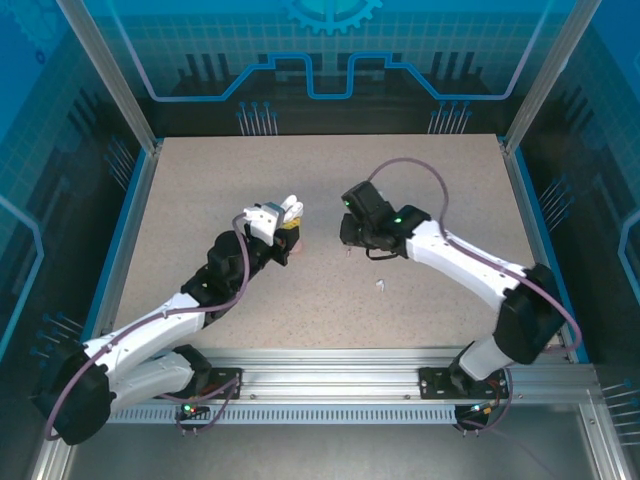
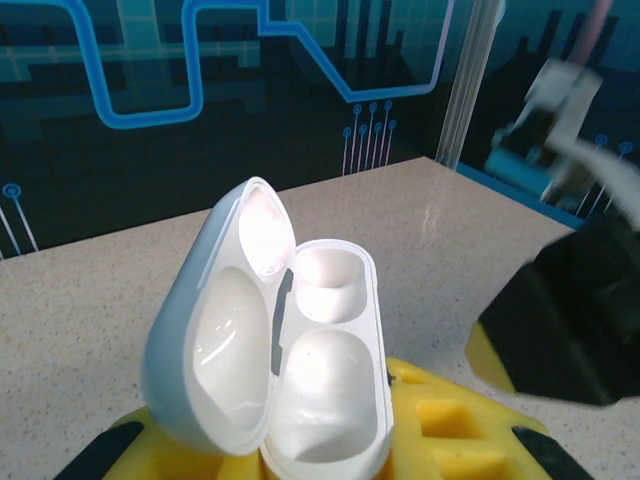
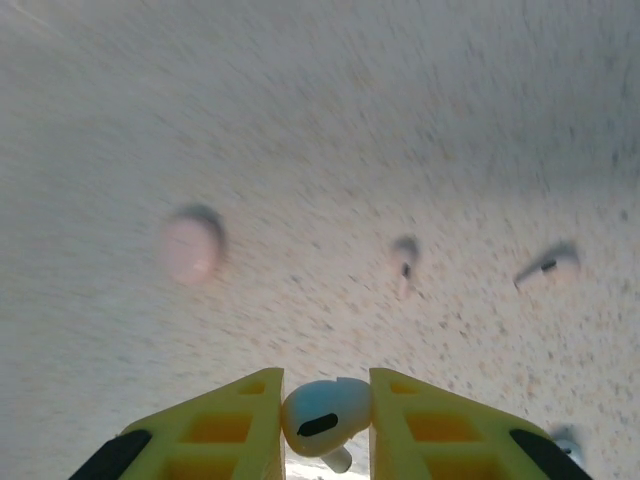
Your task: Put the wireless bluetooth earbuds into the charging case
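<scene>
Top external: left gripper (image 1: 283, 228) sits mid-table, closed on the charging case (image 1: 289, 208), which is white with its lid swung up. Right gripper (image 1: 347, 234) is just right of it with a small gap between the two; how its fingers stand can't be read from here. One loose earbud (image 1: 381, 286) lies on the table (image 1: 200, 190) near and right of the right gripper. Wide bare tabletop on the far side and to the left; metal rails and dark blue patterned walls run along the table edges.

Left wrist: left gripper (image 2: 300, 445) clamps the charging case (image 2: 325, 400) between yellow fingers (image 2: 440, 420). The case is glossy white, open, both wells bare. Its lid (image 2: 215, 330) leans left. The black body of the right arm (image 2: 570, 320) crowds the right side. The table's far edge lies just beyond the case.

Right wrist (blurred): right gripper (image 3: 325, 392) is nearly closed, pinching a white earbud (image 3: 322, 418) with a dark slot on its face and its stem pointing down. On the table (image 3: 320, 120) beyond are a pinkish-tan bud (image 3: 405, 262), a paler stemmed bud (image 3: 548, 268) to its right, and a pink blob (image 3: 192, 245) to the left, too smeared to identify. They lie well apart, with open surface between.
</scene>
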Controlling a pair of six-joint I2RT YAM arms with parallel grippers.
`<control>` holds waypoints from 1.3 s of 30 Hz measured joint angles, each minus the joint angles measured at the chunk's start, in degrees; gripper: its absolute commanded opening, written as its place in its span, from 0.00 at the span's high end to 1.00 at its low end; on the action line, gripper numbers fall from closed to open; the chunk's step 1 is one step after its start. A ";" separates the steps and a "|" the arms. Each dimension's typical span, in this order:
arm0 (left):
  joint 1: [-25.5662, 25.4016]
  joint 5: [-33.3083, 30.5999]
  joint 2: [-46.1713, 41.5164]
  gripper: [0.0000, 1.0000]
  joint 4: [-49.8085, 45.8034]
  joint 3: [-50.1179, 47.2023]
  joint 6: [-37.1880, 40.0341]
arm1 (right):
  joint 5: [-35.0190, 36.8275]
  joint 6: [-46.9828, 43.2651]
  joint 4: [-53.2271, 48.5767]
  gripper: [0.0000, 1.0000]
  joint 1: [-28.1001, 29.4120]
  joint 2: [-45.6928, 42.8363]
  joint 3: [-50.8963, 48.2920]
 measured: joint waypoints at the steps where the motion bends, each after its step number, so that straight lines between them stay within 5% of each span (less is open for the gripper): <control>1: 0.00 0.42 0.00 1.00 0.13 0.33 0.11 | -0.07 -0.94 1.25 0.76 -0.15 -1.81 0.07; 9: 0.00 4.20 0.70 1.00 1.51 3.76 0.37 | -3.50 -7.87 12.11 0.76 -1.31 -10.95 2.38; 25: -1.31 13.75 7.89 1.00 -0.96 13.99 2.78 | -21.79 -13.18 36.33 0.76 -1.31 -17.62 -2.86; 39: -1.33 18.84 9.51 1.00 -8.68 17.25 4.85 | -29.90 -13.75 40.04 0.76 -1.29 -18.36 -9.90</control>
